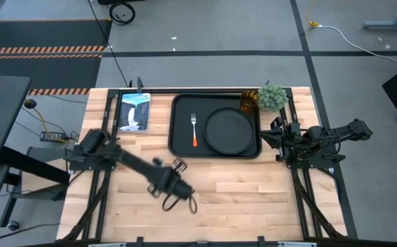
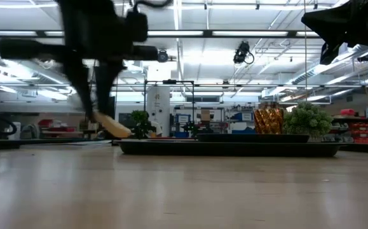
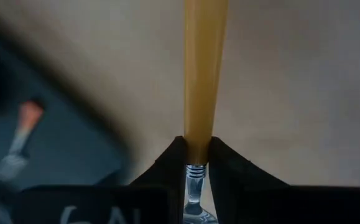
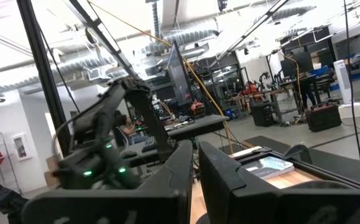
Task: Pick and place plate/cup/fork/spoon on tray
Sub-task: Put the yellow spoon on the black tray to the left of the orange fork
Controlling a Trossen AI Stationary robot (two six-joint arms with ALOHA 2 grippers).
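Observation:
The black tray (image 1: 182, 145) lies at the table's far middle. The round black plate (image 1: 229, 130) lies on the tray's right half, and the fork (image 1: 194, 129) on its left half. The amber cup (image 1: 249, 101) stands at the tray's far right corner; it also shows in the low view (image 2: 268, 121). My left gripper (image 1: 177, 165) is over the table just near of the tray's left part, shut on the spoon (image 3: 203, 74). My right gripper (image 1: 272, 137) waits right of the tray, its fingers (image 4: 183, 177) close together and empty. My left gripper pinches the spoon between its two fingers where the orange-yellow handle meets the metal neck (image 3: 196, 155). The handle runs straight out past the fingertips. In the low view the handle (image 2: 115, 128) slants down toward the tray, clear of the table.
A small green plant (image 1: 272, 96) stands by the cup at the table's far right. A picture card (image 1: 134, 111) lies left of the tray. Bare wood (image 1: 239, 192) spreads across the table's near half.

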